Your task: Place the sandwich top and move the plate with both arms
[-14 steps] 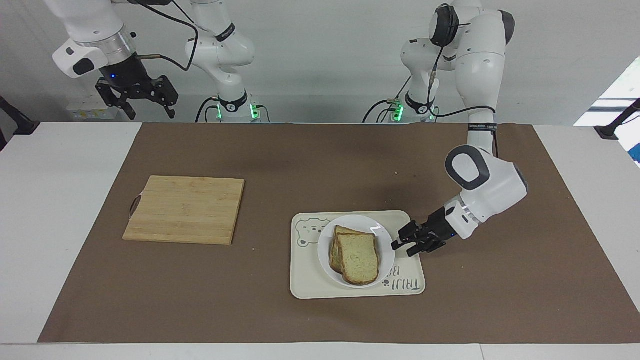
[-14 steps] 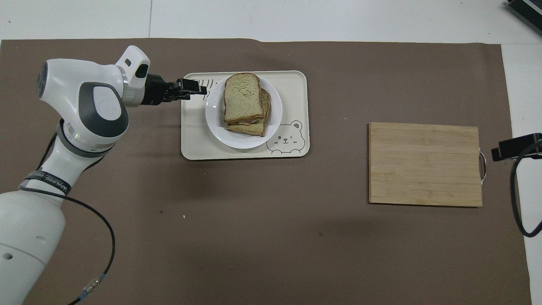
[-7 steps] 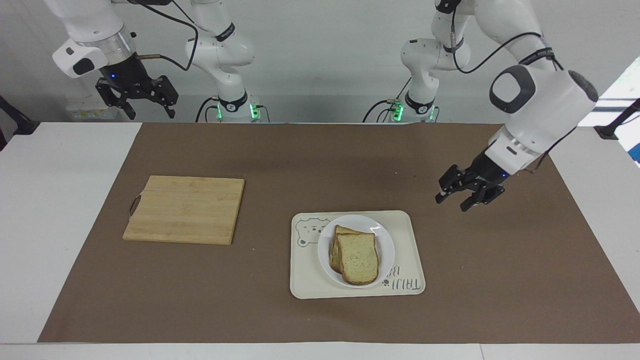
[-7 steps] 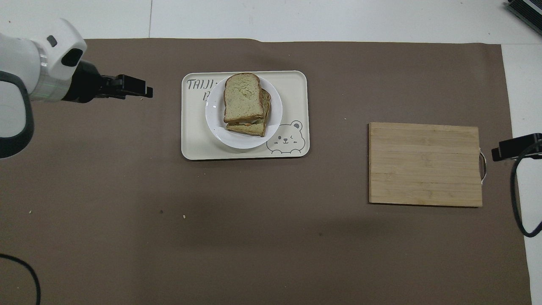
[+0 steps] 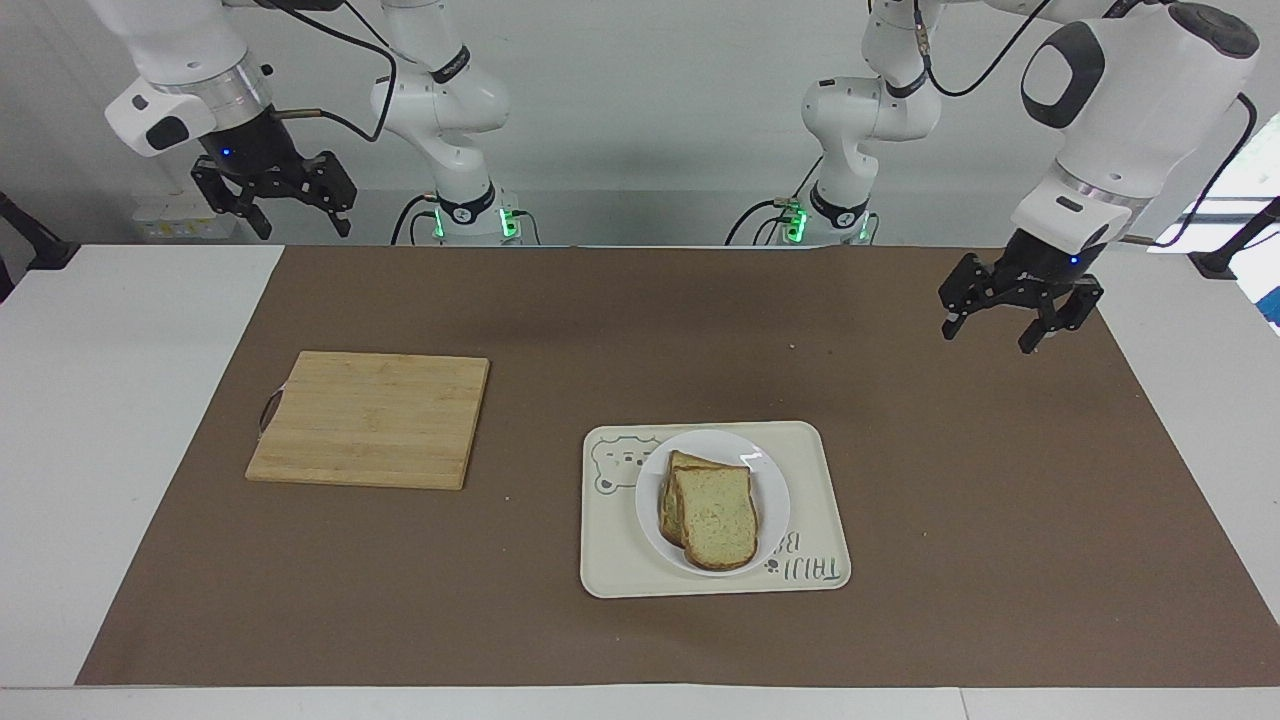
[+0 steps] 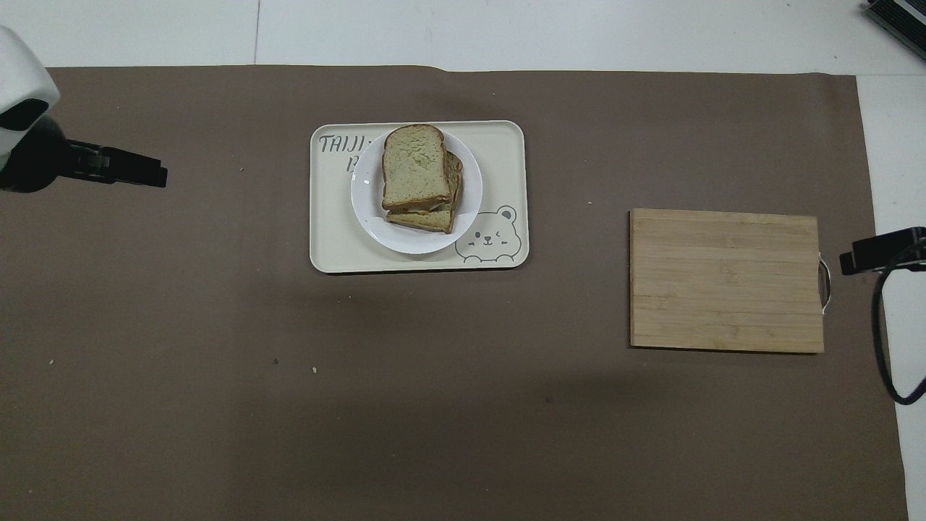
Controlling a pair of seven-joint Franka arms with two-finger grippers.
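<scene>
Both my grippers hang spread and empty: left [image 5: 1000,325] over mat [image 5: 900,400], right [image 5: 290,215] waiting off it. Sandwich top [image 5: 715,517] caps the stack on the plate [image 5: 775,500], well apart from both.

White jointed arms [image 5: 1120,100]; black pincers; black cables

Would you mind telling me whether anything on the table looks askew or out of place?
Only slightly: the sandwich top sits skewed on the slice beneath it, whose edge shows. The plate lies flat on the tray; a few crumbs dot the brown mat.
</scene>
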